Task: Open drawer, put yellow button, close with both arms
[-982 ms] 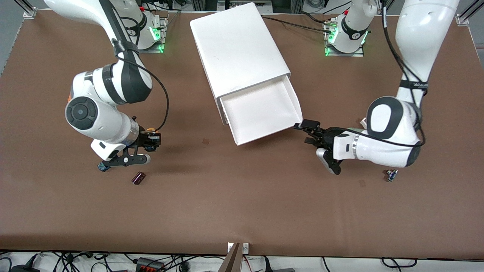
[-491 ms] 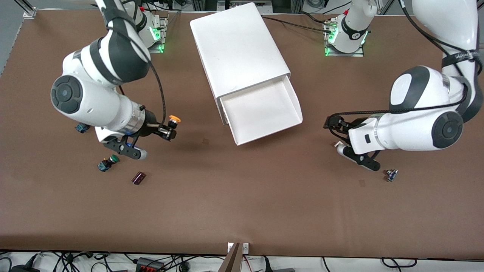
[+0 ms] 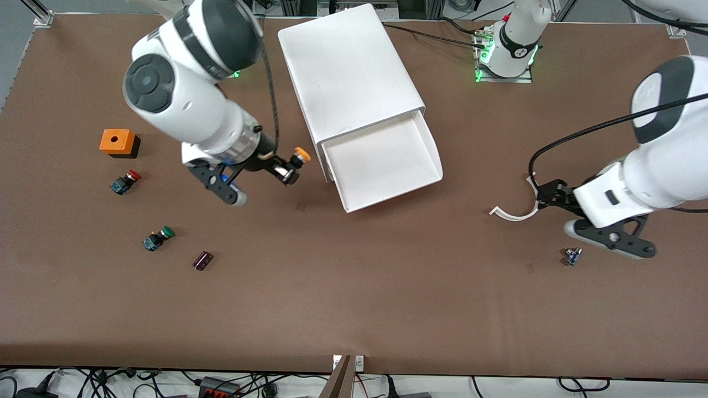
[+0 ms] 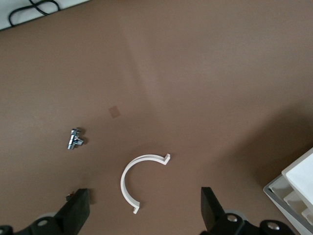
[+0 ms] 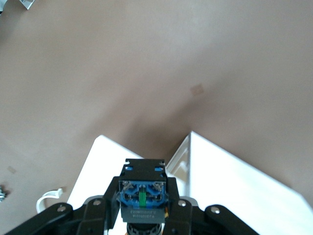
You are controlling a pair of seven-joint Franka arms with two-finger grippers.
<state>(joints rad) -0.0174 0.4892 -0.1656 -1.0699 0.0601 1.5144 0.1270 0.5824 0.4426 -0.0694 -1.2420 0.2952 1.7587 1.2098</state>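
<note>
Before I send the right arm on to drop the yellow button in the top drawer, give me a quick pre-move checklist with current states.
1. Drawer pulled open, nothing visible inside: ok.
2. Yellow button clamped in the right gripper: ok.
3. Button over the drawer opening: not ok; it is over the table beside the cabinet, toward the right arm's end.
4. Left gripper open and away from the drawer, over the white curved clip: ok.
5. Path from button to drawer free of the cabinet edge: cannot tell.
</note>
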